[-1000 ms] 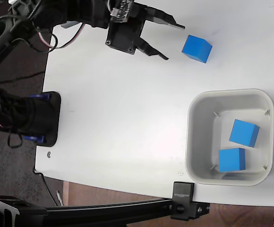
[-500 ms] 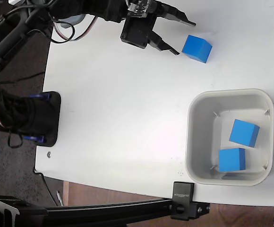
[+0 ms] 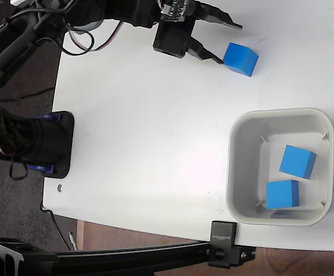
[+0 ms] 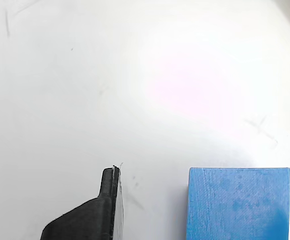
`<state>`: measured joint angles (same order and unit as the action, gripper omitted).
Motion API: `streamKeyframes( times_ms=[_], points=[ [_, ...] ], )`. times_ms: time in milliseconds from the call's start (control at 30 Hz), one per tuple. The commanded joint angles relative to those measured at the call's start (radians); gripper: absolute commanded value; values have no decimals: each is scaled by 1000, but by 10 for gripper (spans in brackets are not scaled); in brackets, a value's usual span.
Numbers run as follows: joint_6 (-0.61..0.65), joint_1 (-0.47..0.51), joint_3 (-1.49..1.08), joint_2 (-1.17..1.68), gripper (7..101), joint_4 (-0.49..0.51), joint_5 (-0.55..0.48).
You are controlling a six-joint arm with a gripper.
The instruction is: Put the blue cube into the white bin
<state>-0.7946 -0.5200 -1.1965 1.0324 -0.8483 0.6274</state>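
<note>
**Blue cube, loose on table, pick pending**

Gripper: jaws spread wide, holding nothing; blue cube just beyond its fingertips at 1 o'clock in the fixed view, apparently untouched; judged light, rigid, matte, best pinched across opposite flat faces; white bin at 4 o'clock, well apart, holding two more cubes.

Bright blue cube plain, matte, faintly mottled in wrist view. Two more blue cubes same shade, lower right. White bin off-white. Desk white, faint scuffs. Gripper black.
</note>
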Motion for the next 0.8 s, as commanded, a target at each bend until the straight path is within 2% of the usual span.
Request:
streamKeyframes(
  times_ms=[33, 433, 800],
  points=[
    [6, 8, 23, 32, 952, 20, -14],
    [18, 20, 20, 32, 954, -3, -15],
    [26, 34, -15, 38, 954, 28, -34]
  ],
)
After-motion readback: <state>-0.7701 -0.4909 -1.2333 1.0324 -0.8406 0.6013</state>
